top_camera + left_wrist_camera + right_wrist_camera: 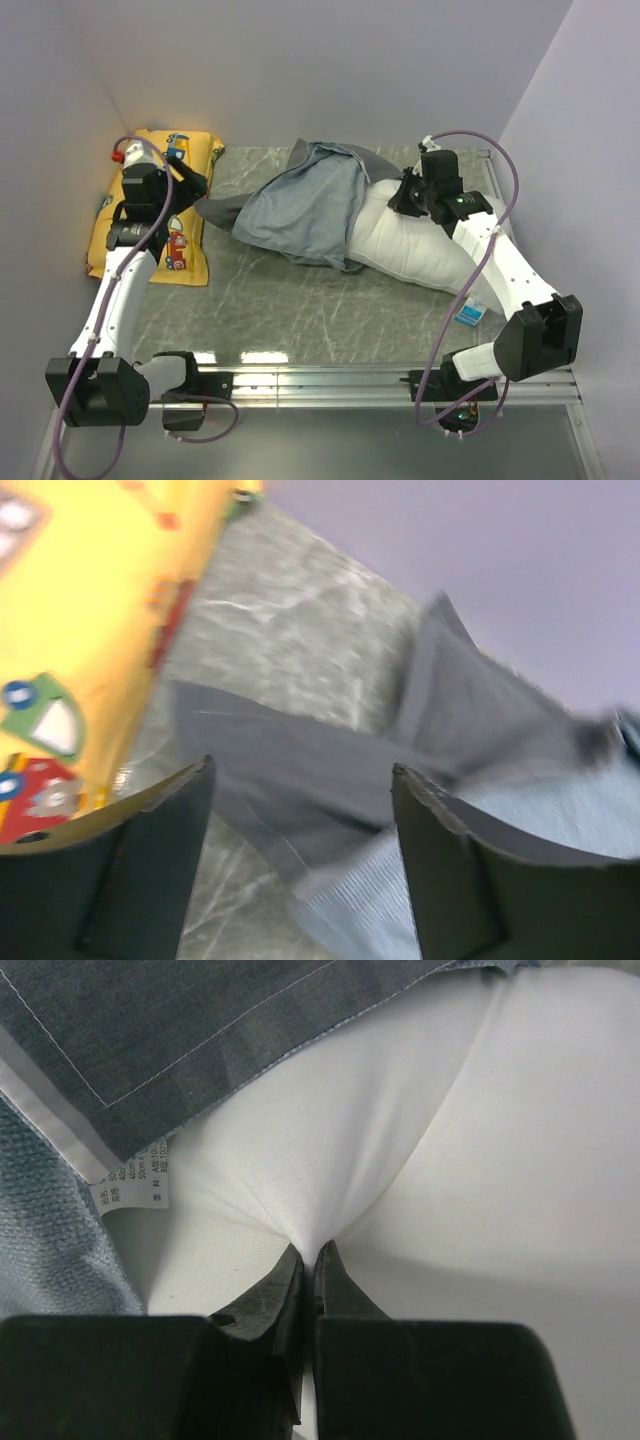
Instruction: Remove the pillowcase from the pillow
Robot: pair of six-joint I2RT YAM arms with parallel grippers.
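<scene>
The white pillow (420, 248) lies at the right of the table, most of it bare. The grey pillowcase (300, 205) is bunched and turned paler side out over its left end. My right gripper (400, 196) is shut, pinching a fold of the white pillow (470, 1160) between its fingertips (340, 1285); the pillow's tag (130, 1188) and the pillowcase hem (150, 1030) lie just beyond. My left gripper (196, 186) is open and empty, above the pillowcase's dark left corner (290, 780), which is up in the air between the fingers (440, 850).
A yellow cartoon-car cushion (160, 205) lies at the far left, under the left arm, also in the left wrist view (80, 630). A small blue-and-white card (468, 314) lies near the right arm. Walls enclose the table on three sides.
</scene>
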